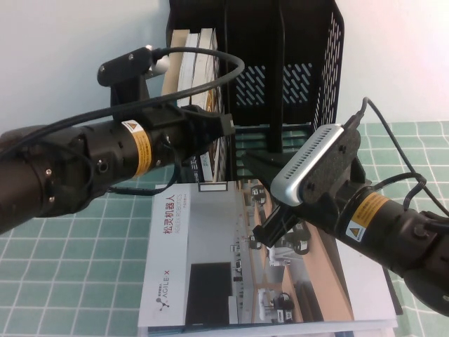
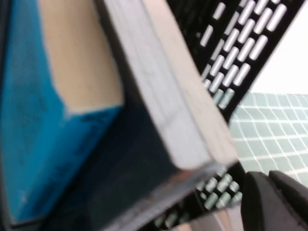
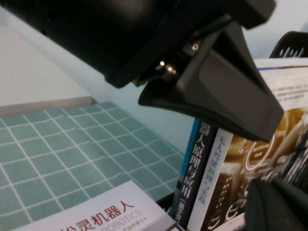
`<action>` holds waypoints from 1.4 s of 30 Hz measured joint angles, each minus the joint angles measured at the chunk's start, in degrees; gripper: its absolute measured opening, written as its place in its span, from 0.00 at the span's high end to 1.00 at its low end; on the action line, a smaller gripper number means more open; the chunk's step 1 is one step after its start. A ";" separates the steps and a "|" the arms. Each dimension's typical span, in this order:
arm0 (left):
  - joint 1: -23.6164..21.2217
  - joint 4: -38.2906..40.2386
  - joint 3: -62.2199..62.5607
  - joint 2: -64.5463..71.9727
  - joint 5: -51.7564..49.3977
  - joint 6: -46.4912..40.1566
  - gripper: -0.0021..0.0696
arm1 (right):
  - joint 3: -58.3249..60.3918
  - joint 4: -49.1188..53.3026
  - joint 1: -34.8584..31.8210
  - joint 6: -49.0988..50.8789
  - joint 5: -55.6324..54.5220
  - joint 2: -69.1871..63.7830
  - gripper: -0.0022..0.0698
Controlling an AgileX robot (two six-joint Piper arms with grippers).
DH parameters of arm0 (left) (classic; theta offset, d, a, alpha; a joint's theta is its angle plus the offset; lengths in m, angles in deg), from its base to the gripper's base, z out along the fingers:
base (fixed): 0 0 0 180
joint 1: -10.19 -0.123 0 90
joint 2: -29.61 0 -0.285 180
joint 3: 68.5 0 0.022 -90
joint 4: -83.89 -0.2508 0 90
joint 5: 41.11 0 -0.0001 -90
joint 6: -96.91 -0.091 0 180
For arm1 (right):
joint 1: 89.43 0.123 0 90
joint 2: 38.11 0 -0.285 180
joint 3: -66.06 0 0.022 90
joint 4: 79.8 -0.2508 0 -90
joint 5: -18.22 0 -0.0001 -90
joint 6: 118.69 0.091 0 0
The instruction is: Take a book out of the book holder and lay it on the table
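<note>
The book (image 3: 226,168) stands upright, long axis vertical, in the left compartment of the book holder (image 1: 309,63). Left tool (image 1: 214,126), nearer, is at it; grip state cannot be told. Right tool (image 1: 263,235) is closed, empty, over the booklet (image 1: 210,267).

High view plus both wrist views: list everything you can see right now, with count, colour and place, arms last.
book holder: one, black, slotted walls, upright at the table's far edge.
books in the holder: at least two, pale page edges, standing in the leftmost compartment; the right wrist view shows a dark spine with white characters beside a white-spined book.
booklet: one, white-grey with an office photo, flat on the table in front of the holder.
table: one, mint-green cloth with a white grid.
left gripper: black, at the leftmost compartment, against the standing books.
right gripper: black, fingers shut, holding nothing, high over the booklet.
</note>
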 joint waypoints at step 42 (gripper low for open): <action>-0.37 48.92 3.85 -9.44 -51.76 -66.10 0.97 | 0.00 -2.45 0.00 -2.11 7.66 -3.14 0.97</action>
